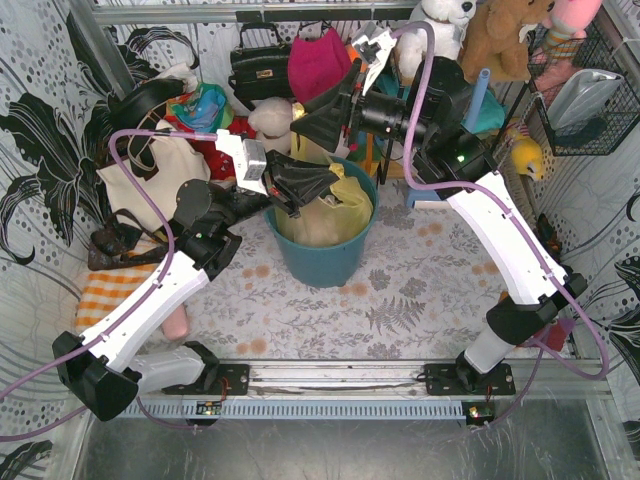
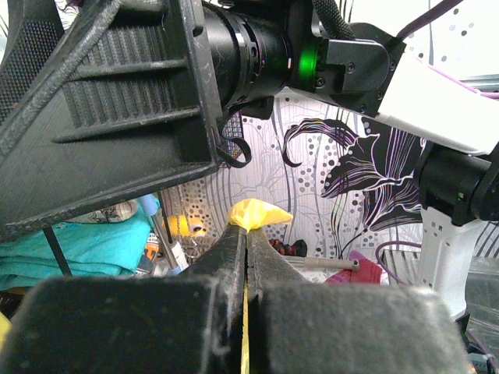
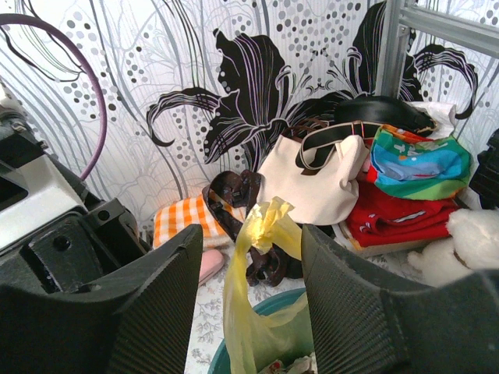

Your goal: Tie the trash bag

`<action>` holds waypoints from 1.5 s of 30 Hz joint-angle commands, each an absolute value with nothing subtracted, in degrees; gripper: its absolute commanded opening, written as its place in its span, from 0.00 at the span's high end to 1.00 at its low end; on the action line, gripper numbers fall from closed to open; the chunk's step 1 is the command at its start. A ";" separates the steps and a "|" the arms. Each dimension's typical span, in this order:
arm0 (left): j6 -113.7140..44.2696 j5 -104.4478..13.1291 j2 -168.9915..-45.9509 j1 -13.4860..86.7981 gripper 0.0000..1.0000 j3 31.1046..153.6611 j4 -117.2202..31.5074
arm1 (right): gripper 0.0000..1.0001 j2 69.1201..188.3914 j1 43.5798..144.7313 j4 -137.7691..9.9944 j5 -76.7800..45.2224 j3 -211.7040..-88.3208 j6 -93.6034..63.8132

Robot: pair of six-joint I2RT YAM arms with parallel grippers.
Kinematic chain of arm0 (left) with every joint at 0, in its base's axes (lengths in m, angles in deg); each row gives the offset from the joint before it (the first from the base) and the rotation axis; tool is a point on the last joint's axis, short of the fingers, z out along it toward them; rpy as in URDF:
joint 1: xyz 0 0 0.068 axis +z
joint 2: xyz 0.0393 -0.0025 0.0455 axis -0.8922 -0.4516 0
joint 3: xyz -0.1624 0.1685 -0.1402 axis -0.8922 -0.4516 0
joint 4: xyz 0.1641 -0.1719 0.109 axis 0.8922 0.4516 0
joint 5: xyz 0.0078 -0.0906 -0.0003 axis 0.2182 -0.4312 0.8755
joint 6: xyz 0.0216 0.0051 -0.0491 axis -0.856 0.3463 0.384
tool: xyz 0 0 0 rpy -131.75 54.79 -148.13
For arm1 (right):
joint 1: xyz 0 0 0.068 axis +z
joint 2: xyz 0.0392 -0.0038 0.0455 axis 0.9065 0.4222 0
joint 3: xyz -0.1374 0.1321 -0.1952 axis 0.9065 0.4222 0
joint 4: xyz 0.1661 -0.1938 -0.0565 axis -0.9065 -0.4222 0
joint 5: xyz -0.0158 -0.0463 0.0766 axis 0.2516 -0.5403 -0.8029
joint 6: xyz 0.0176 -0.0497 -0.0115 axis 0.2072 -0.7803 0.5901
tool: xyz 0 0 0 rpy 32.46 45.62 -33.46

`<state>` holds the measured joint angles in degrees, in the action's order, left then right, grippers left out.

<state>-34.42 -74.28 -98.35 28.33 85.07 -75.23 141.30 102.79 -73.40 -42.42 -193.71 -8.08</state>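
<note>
At the left of the surface (image 1: 400, 312), past the cream tote bag with black straps (image 1: 150, 178), the left arm reaches toward the middle. The left gripper (image 2: 246, 234) is clamped fully closed on one ear-like handle flap (image 2: 257, 212) of the thin translucent yellow plastic trash bag (image 1: 345, 212). The flap's crumpled tip pokes out above the fingertips and a yellow sliver runs down between the pads, so this ear is drawn up and pinned, probably as the fixed end to tie against. The bag itself sits in the teal round plastic bin (image 1: 325, 262) at the centre of the surface, its top rising above the rim. The bin steadies the body so that only the ears need handling. From the far right, the right gripper (image 3: 251, 234) hangs over the bin with its jaws roughly half apart. What looks to be the other flap (image 3: 265, 222) stands upright in the gap, pinched by neither finger. By my reading, the gripper is placed to take that ear and cross it over the held one.
</note>
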 commanded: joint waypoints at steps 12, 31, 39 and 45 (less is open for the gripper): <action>-33.69 -75.13 -98.71 28.44 1.00 85.60 -77.05 | 0.67 142.94 103.00 -72.89 -40.71 -196.70 -10.72; -33.22 -75.22 -98.53 28.45 1.00 85.25 -77.70 | 0.52 145.25 103.01 -72.75 -39.33 -199.20 -12.18; -33.03 -75.39 -98.63 28.44 1.00 85.30 -77.95 | 0.78 147.11 103.00 -75.03 -37.85 -202.49 -13.18; -33.03 -75.28 -98.66 28.46 1.00 85.32 -78.02 | 0.80 146.41 103.03 -75.22 -38.17 -202.27 -13.08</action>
<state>-33.29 -74.65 -98.74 28.33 85.07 -75.49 146.37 102.79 -75.52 -38.40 -200.70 -12.58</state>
